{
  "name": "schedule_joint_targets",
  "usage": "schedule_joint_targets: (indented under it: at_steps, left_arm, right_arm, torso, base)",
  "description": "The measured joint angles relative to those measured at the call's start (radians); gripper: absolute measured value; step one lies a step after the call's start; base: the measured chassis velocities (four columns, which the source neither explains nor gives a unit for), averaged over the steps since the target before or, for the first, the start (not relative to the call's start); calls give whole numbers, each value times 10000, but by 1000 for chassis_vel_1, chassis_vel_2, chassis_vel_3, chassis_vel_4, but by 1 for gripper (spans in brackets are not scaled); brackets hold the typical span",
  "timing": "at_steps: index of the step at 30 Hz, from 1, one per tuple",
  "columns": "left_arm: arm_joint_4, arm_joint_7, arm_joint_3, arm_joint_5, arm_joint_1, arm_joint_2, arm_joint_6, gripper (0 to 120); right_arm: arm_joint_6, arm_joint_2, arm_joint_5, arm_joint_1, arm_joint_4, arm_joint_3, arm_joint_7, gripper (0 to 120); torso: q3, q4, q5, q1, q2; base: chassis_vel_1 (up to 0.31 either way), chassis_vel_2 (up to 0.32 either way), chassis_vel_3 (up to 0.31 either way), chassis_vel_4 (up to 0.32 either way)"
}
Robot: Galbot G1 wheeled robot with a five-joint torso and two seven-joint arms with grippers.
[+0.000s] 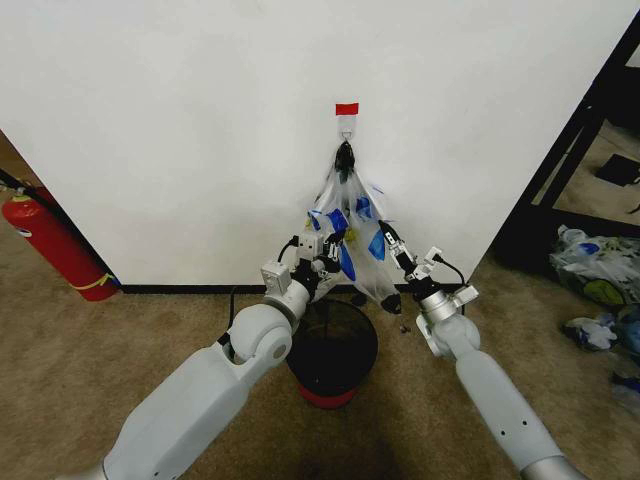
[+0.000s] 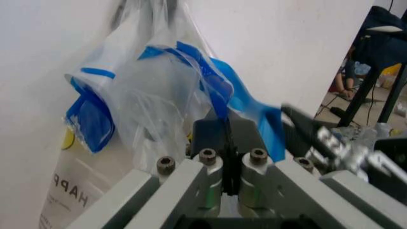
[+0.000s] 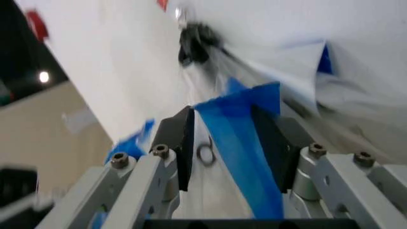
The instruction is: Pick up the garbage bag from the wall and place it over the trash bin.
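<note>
A bunch of see-through printed bags hangs from a black knot on the hook, which sits under red tape on the white wall. The garbage bag still hangs from the hook by the black knot. My left gripper is shut on a blue-edged fold of it. On the bunch's right side, my right gripper is open, with a blue strip of bag between its pads. The black mesh trash bin with a red base stands directly below both grippers.
A red fire extinguisher leans against the wall at the left. A black shelf frame stands at the right, with stuffed clear bags on the carpet beside it. A black baseboard runs along the wall's foot.
</note>
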Motion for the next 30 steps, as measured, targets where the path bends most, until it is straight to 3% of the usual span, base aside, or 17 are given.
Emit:
schedule_joint_targets:
  at_steps: [3,8,18,20,27,30]
  left_arm:
    - [2,0,0,11,15,0,-1,0]
    - [-79,-1,12,51,88,28,-2,0]
    - [-97,-7,12,84,118,54,4,0]
    - [-100,-11,10,92,136,54,5,0]
    - [-139,-28,-64,126,224,82,3,0]
    - [-142,-31,-81,138,241,93,2,0]
  right_arm:
    - [-124,-107,-552,-156,-77,207,-324,36]
    - [-523,-383,-1761,-204,-775,615,-1451,55]
    - [-445,-258,-513,255,-711,266,-696,90]
    - [-443,-210,-562,374,-823,212,-642,88]
    - [-420,-52,-689,830,-1391,51,-455,58]
    - [-423,-50,-687,853,-1395,49,-452,52]
  torso:
    - [-1,1,0,0,0]
    - [0,-2,1,0,0]
    - [0,2,0,0,0]
    - [0,2,-1,0,0]
    - [0,2,-1,0,0]
    - [0,1,-1,0,0]
  base:
    - [0,0,0,0]
    - [0,0,0,0]
    - [0,0,0,0]
    - [0,0,0,0]
    - [0,0,0,0]
    - [0,0,0,0]
